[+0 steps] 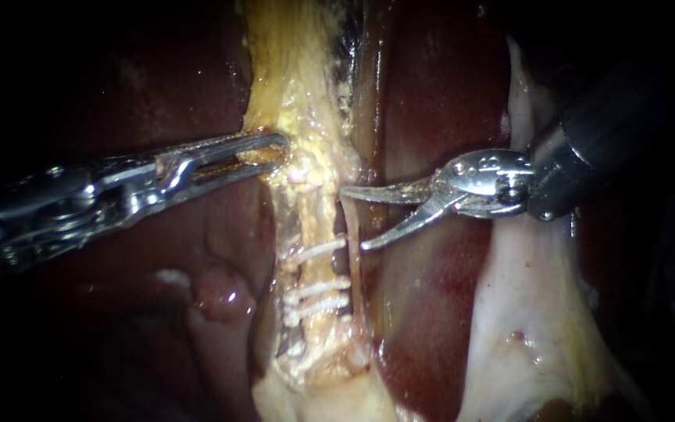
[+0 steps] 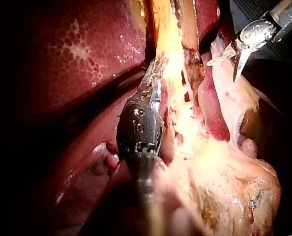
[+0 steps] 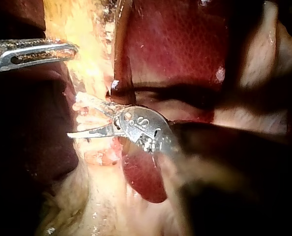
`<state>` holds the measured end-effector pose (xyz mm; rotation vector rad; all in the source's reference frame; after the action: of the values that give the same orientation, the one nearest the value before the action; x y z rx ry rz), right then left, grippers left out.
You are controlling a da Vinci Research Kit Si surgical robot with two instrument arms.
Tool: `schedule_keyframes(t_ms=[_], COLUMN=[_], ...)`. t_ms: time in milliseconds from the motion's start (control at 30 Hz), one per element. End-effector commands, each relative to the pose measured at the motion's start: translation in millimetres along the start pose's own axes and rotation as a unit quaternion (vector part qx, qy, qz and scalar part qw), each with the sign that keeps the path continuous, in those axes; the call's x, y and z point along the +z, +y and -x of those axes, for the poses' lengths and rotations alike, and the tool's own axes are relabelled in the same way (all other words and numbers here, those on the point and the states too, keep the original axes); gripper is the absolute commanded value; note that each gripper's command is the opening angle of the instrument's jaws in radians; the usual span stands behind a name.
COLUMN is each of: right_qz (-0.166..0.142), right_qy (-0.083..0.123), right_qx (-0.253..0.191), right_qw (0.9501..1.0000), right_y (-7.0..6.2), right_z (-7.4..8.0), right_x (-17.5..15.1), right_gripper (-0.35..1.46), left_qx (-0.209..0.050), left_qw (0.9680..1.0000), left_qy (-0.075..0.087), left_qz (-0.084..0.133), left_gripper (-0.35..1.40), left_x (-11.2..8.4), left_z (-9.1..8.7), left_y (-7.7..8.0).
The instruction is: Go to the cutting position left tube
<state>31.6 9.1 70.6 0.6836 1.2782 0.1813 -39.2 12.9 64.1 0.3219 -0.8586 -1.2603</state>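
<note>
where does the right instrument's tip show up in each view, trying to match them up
endoscope view: right instrument enters from the right, jaws open just beside the yellow tube.
left wrist view: it sits ahead of the left instrument, across the tube, jaws open.
right wrist view: its own instrument, jaws open at the tube.
shared landmark: the left instrument, shut on the tube, shows in all three.

The left instrument (image 1: 275, 150) is bright steel, with long, narrow, slotted jaws, a linked hinge and a dark shaft, and the right instrument (image 1: 353, 219) has short, curved, pointed steel blades, a rounded pivot with a screw and a thick dark-grey shaft.
</note>
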Motion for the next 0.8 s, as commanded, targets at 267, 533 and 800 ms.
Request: schedule_keyframes(t_ms=[267,533,800], right_qz=[-0.008,-0.054,-0.082], right_qy=[-0.001,-0.003,-0.041], right_qx=[-0.003,0.023,0.047], right_qw=[1.0000,0.9983,0.9947], right_y=[-0.3,-0.5,-1.1], right_z=[0.7,1.7,3.6], right_x=[0.9,2.2,4.3], right_gripper=[1.40,1.35,1.35], left_qx=[-0.002,-0.007,-0.011], left_qw=[1.0000,0.9999,0.9998], left_qy=[0.004,-0.009,-0.018], left_qz=[-0.002,0.001,0.001], left_gripper=[-0.35,-0.35,-0.35], left_x=[-1.9,-5.2,-7.4], left_z=[1.4,3.3,4.5], left_y=[0.6,0.6,0.2])
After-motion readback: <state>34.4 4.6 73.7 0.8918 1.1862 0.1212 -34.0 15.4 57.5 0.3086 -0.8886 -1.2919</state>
